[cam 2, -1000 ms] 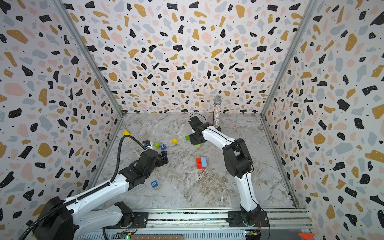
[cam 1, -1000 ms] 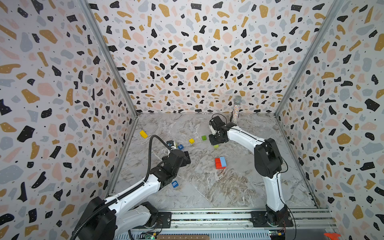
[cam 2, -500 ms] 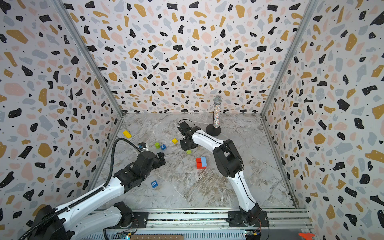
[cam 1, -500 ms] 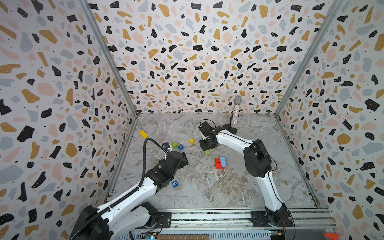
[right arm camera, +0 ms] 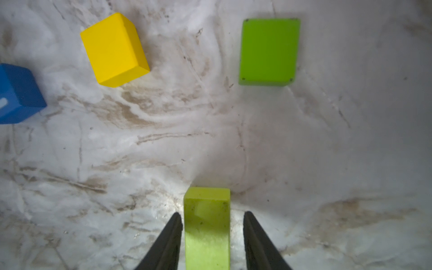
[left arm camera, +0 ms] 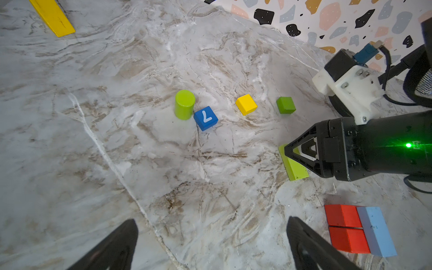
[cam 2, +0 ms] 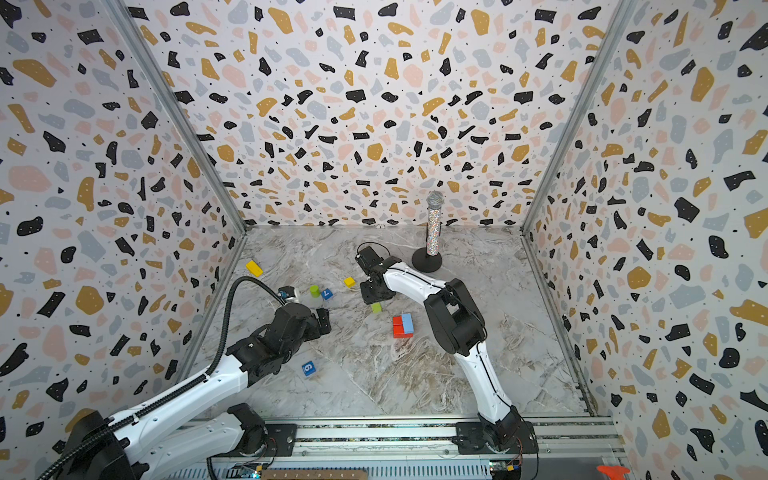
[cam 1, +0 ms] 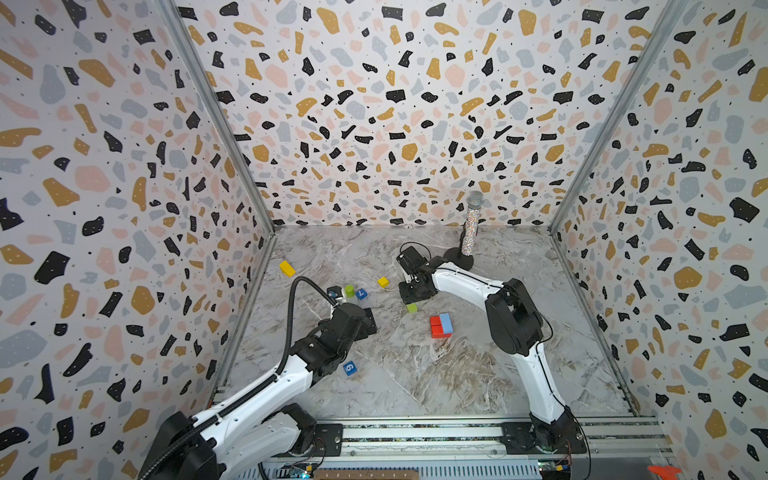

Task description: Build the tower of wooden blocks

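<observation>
**Right gripper.** In both top views the right gripper point(cam 1: 412, 300) point(cam 2: 376, 301) points down at the marble floor point(cam 1: 415, 374), mid-floor and towards the back. In the right wrist view its fingers point(right arm camera: 168, 243) straddle the lime brick point(right arm camera: 207, 224), which lies flat on the floor. The jaws are slightly parted and not clamped: floor shows between the brick and one finger. The picture is too soft at the other finger to tell whether it touches the brick. The left wrist view shows the same gripper point(left arm camera: 289, 152) over one end of the lime brick point(left arm camera: 295, 169).

**Left gripper.** The left gripper point(cam 1: 368, 324) point(cam 2: 324, 322) hangs above the floor on the left side. Its jaws are spread wide and hold nothing; both fingers point(left arm camera: 117, 247) frame bare floor.

**Tower base.** Two red blocks point(cam 1: 435, 326) point(left arm camera: 342, 216) lie end to end, with the light blue brick point(cam 1: 446, 323) point(left arm camera: 376, 231) touching them along one side. This group lies just to the right of the lime brick point(cam 1: 411, 308).

**Loose blocks.**
- The yellow cube point(cam 1: 382, 282) point(right arm camera: 114, 49) and the green cube point(left arm camera: 285, 105) point(right arm camera: 268, 50) sit apart, just beyond the right gripper.
- The lime cylinder point(cam 1: 349, 290) point(left arm camera: 184, 104) stands upright, touching the blue cube marked 7 point(cam 1: 361, 294) point(left arm camera: 205, 118).
- The yellow brick point(cam 1: 286, 268) point(left arm camera: 52, 17) lies near the left wall.
- A second blue numbered cube point(cam 1: 350, 368) lies beside the left arm.

**Other item.** The microphone point(cam 1: 471, 226) stands upright near the back wall
</observation>
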Controlling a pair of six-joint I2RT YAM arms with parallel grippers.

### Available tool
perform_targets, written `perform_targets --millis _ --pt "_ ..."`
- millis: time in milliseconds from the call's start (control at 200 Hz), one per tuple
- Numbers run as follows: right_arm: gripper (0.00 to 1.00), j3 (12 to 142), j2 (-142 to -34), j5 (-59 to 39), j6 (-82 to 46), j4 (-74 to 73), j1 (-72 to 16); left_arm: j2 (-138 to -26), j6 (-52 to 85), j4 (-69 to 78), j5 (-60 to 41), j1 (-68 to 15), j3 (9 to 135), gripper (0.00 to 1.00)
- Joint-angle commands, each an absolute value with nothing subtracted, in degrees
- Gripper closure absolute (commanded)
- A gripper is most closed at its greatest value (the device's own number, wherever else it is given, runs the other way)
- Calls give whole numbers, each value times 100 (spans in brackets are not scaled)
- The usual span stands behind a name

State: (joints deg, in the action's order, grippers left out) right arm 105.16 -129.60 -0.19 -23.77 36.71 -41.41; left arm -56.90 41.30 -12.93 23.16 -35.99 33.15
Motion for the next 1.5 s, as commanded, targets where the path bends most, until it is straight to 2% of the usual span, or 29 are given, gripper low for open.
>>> perform_targets --millis 0,330,641,851,1216,1497 --pt "53 10508 -12486 0 -2373 3586 -4098 -5673 4038 -1269 2320 -3553 3397 0" --pt "48 9372 -10888 -119 -2154 2540 -3756 -6044 4069 -1489 2358 -3556 3778 0" --pt "39 7289 -9064 -599 -2258 1297 -2967 -6959 4176 -1515 2229 -3571 4498 0" --pt "22 6095 -8209 -1416 -2422 665 -2268 -7674 4087 -1447 2289 -3651 4970 0" --pt "17 3882 -6626 -1812 -3175 -779 -1359 -9186 4323 -1267 1971 -3718 5747 5" --pt "18 3326 -6155 -1851 -3342 -1182 -1266 -10204 4315 -1443 1989 -4005 6656 14"
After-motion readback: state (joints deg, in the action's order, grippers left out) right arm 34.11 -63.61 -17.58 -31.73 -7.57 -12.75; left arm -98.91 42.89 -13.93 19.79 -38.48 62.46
